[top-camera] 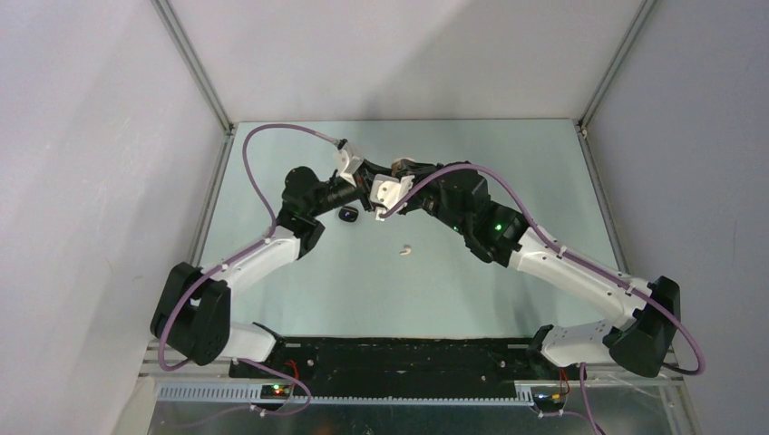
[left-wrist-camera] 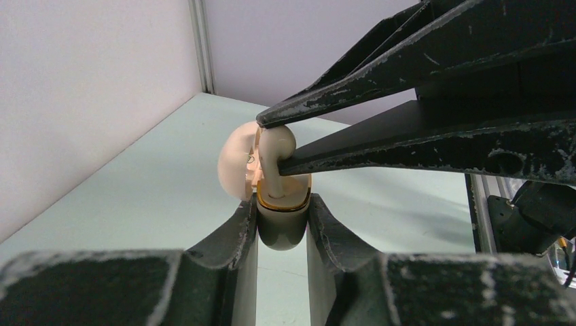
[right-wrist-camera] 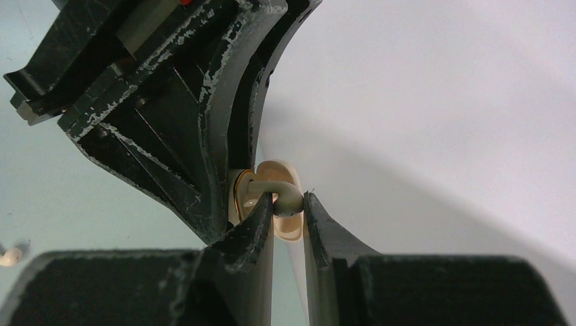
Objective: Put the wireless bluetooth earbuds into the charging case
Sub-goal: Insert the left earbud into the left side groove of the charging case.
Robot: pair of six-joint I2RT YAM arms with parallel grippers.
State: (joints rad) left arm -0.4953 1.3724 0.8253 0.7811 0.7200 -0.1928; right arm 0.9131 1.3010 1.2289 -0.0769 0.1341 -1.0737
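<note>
In the left wrist view my left gripper (left-wrist-camera: pixel 282 210) is shut on the cream charging case (left-wrist-camera: pixel 282 231), held upright with its lid (left-wrist-camera: pixel 234 163) swung open to the left. My right gripper (right-wrist-camera: pixel 289 204) is shut on a cream-white earbud (right-wrist-camera: pixel 285 202). That earbud (left-wrist-camera: pixel 277 144) hangs over the case's gold-rimmed opening, its stem reaching down into it. In the top view the two grippers meet above the far middle of the table. A second cream earbud (top-camera: pixel 407 248) lies loose on the table nearer the arms.
A small black case-like object (top-camera: pixel 347 215) sits on the table just below the left wrist. The pale green table (top-camera: pixel 363 290) is closed in by white walls at the left, back and right. The loose earbud (right-wrist-camera: pixel 10 256) also shows in the right wrist view.
</note>
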